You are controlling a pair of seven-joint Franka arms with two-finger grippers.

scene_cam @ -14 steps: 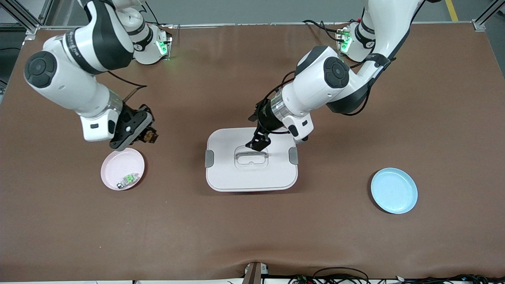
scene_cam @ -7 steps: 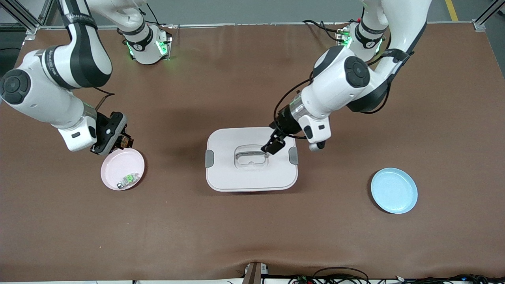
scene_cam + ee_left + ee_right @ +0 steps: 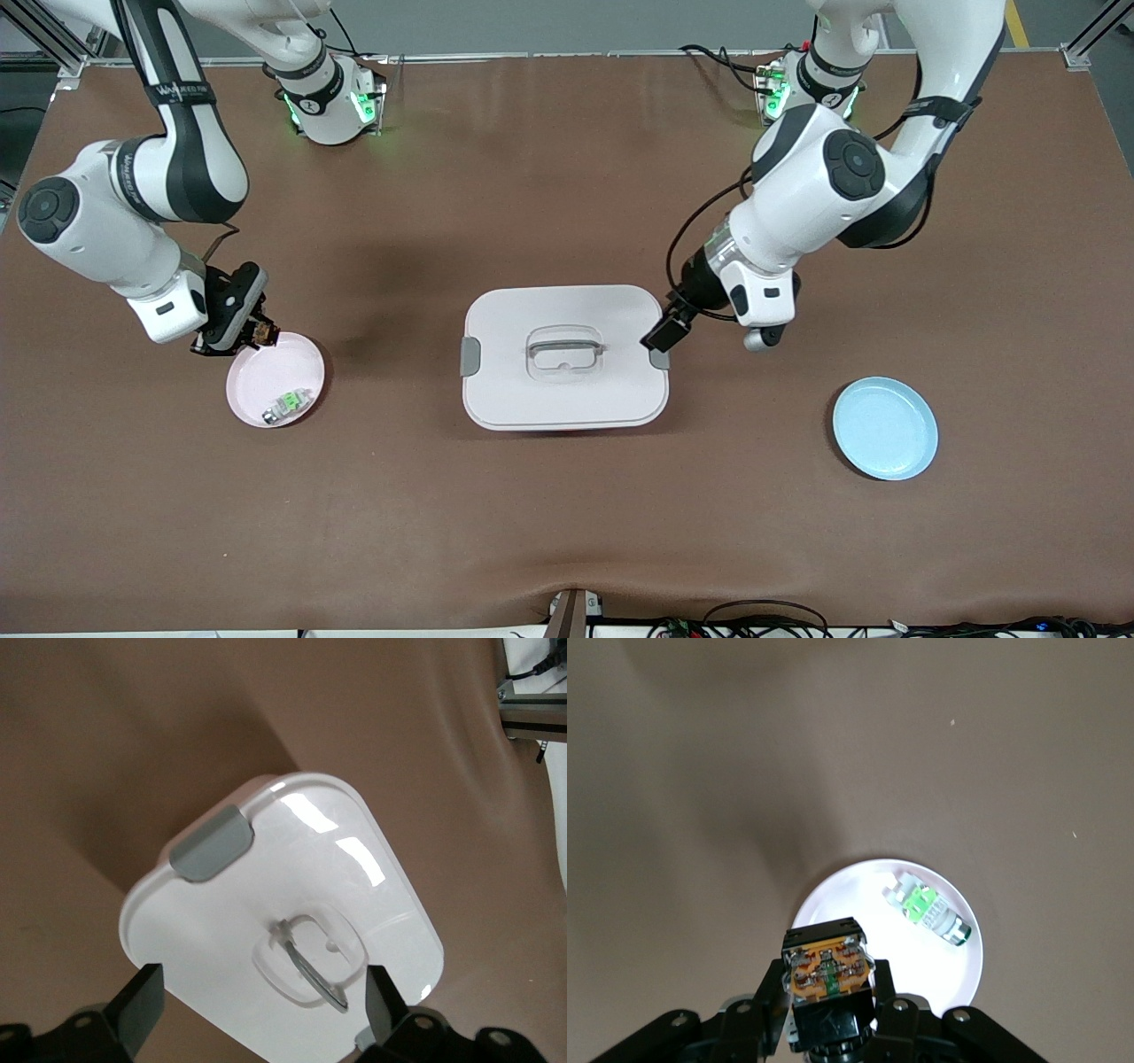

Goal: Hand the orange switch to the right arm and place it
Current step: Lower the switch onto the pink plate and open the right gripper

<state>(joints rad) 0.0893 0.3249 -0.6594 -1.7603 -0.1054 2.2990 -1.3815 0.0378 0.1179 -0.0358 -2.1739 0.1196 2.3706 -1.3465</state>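
Right end effector [image 3: 829, 1014] pinching blocky orange switch [image 3: 828, 968] over round pink plate [image 3: 961, 979], left end effector [image 3: 257, 1005] spread.

Front view: high above the brown worktop [image 3: 567, 532], facing both arm bases, taking in everything. Left wrist view: close, looking down on the white rectangular lidded box with grey clips [image 3: 292, 904], shared with the front view [image 3: 567, 390]. Right wrist view: close over the round pink plate [image 3: 957, 983], likewise shared [image 3: 257, 381].
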